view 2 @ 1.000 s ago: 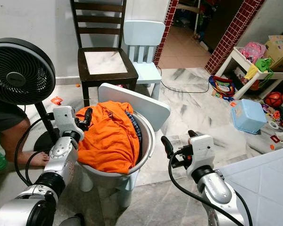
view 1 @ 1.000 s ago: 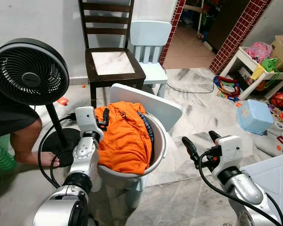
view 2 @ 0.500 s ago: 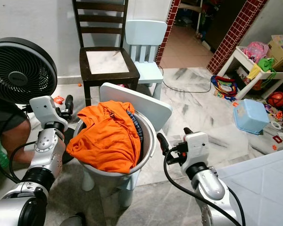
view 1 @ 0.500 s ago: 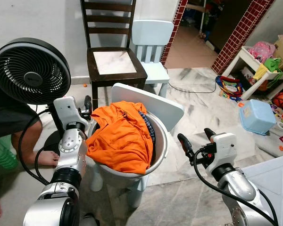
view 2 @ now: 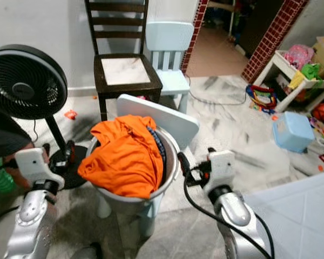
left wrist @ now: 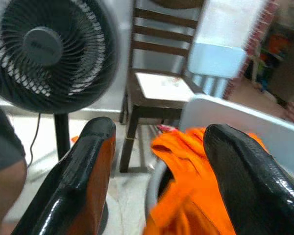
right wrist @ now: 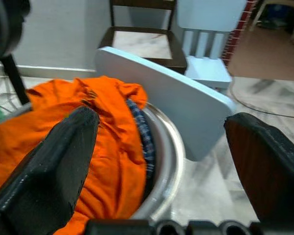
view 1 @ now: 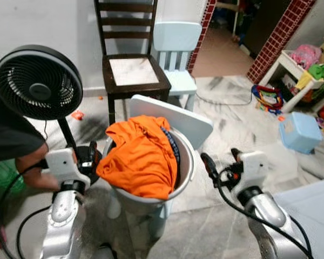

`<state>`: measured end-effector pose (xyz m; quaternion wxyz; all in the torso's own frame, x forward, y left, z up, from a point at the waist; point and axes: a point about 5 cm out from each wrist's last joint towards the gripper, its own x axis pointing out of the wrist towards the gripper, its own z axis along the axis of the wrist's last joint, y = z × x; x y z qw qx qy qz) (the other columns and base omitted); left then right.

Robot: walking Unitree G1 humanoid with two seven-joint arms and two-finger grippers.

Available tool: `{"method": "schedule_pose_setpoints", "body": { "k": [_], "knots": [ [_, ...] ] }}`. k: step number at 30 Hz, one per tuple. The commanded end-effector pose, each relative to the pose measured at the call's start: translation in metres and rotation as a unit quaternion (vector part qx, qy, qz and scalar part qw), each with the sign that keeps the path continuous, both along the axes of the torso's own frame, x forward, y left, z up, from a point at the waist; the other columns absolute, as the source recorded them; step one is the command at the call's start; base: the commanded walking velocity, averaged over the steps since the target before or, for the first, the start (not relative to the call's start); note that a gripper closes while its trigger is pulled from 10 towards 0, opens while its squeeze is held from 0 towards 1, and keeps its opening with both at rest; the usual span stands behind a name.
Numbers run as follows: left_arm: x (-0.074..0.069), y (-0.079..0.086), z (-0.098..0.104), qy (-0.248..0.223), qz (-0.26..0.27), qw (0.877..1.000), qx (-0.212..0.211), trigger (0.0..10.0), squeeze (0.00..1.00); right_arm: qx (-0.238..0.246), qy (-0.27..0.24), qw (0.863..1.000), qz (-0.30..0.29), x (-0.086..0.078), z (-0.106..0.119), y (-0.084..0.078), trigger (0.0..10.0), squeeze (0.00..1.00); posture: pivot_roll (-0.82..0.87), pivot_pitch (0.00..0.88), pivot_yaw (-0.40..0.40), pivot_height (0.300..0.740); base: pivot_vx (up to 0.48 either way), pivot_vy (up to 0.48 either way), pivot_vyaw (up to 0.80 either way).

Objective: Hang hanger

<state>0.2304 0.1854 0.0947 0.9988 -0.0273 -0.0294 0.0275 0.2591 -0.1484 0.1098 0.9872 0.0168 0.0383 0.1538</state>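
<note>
Left hand [view 1: 85,159], fingers apart, hovers beside the basin's [view 1: 187,162] left rim; right hand [view 1: 221,163] gapes empty opposite.

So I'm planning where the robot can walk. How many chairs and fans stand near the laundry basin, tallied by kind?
Dark wooden chair: 1
Pale blue child's chair: 1
White child's chair under the basin: 1
Black pedestal fan: 1
Total: 4
</note>
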Motion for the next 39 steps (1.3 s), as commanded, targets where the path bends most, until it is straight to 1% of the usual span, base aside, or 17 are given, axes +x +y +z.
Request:
{"method": "schedule_pose_setpoints", "body": {
  "k": [1,5,7,10,14,16,18,20,23,25,27,29,33,37,39],
  "knots": [
    [-0.004,-0.008,0.001,0.015,-0.014,1.0,0.007,10.0,0.0,-0.001,0.001,1.0,0.011,0.002,-0.002,0.001,10.0,0.0,0.05,0.046,-0.107,0.74,0.0,0.0,0.0],
    [-0.009,-0.009,0.001,0.021,-0.018,1.0,0.012,10.0,0.0,0.002,-0.003,1.0,0.015,0.003,0.0,0.003,10.0,0.0,0.06,0.027,-0.102,0.74,0.0,0.0,0.0],
    [-0.015,-0.006,0.003,0.025,-0.032,0.999,0.027,10.0,0.0,0.001,-0.01,1.0,0.017,0.003,-0.001,0.002,10.0,0.0,0.07,0.013,-0.098,0.74,0.0,0.0,0.0],
    [-0.021,0.001,0.001,0.036,-0.026,0.998,0.043,10.0,0.0,-0.004,0.003,1.0,0.007,0.003,-0.007,-0.002,10.0,0.0,0.07,0.007,-0.095,0.74,0.0,0.0,0.0],
    [-0.024,0.004,-0.002,0.048,-0.026,0.997,0.045,10.0,0.0,-0.001,0.016,1.0,0.006,0.0,-0.011,-0.002,10.0,0.0,0.08,0.0,-0.094,0.74,0.0,0.0,0.0],
    [-0.023,0.003,-0.003,0.052,-0.026,0.997,0.043,10.0,0.0,0.003,0.015,1.0,0.008,0.0,-0.012,-0.001,10.0,0.0,0.08,0.0,-0.094,0.74,0.0,0.0,0.0],
    [-0.022,0.0,-0.005,0.054,-0.028,0.997,0.045,10.0,0.0,-0.004,0.009,1.0,0.01,0.0,-0.012,0.0,10.0,0.0,0.08,0.0,-0.094,0.74,0.0,0.0,0.0],
    [-0.017,-0.005,-0.004,0.053,-0.034,0.997,0.044,10.0,0.0,-0.002,0.006,1.0,0.002,0.002,-0.013,0.0,10.0,0.0,0.08,0.0,-0.092,0.74,0.0,0.0,0.0],
    [-0.012,-0.007,-0.004,0.051,-0.035,0.997,0.041,10.0,0.0,-0.001,0.001,1.0,-0.012,0.005,-0.012,-0.003,10.0,0.0,0.08,0.0,-0.088,0.74,0.0,0.0,0.0],
    [-0.009,-0.007,-0.003,0.054,-0.026,0.997,0.047,10.0,0.0,0.014,0.0,1.0,-0.023,0.007,-0.011,-0.005,10.0,0.0,0.08,0.0,-0.085,0.74,0.0,0.0,0.0],
    [-0.007,-0.009,-0.003,0.055,-0.034,0.997,0.037,10.0,0.0,0.016,-0.001,0.999,-0.028,0.008,-0.01,-0.006,10.0,0.0,0.08,0.0,-0.083,0.74,0.0,0.0,0.0],
    [-0.006,-0.013,-0.003,0.056,-0.055,0.996,0.037,10.0,0.0,0.018,0.001,0.999,-0.032,0.008,-0.011,-0.007,10.0,0.0,0.07,0.0,-0.081,0.74,0.0,0.0,0.0],
    [-0.006,-0.016,-0.005,0.061,-0.064,0.996,0.033,10.0,0.0,0.018,0.009,0.999,-0.035,0.007,-0.014,-0.007,10.0,0.0,0.07,0.0,-0.08,0.74,0.0,0.0,0.0],
    [-0.006,-0.018,-0.005,0.063,-0.065,0.995,0.03,10.0,0.0,0.019,0.014,0.999,-0.035,0.005,-0.015,-0.007,10.0,0.0,0.06,0.0,-0.085,0.74,0.0,0.0,-0.73],
    [-0.006,-0.018,-0.005,0.063,-0.065,0.995,0.028,10.0,0.0,0.013,0.007,0.999,-0.03,0.005,-0.014,-0.007,10.0,0.0,0.06,0.0,-0.087,0.74,0.0,0.0,-0.8]
  ]
}}
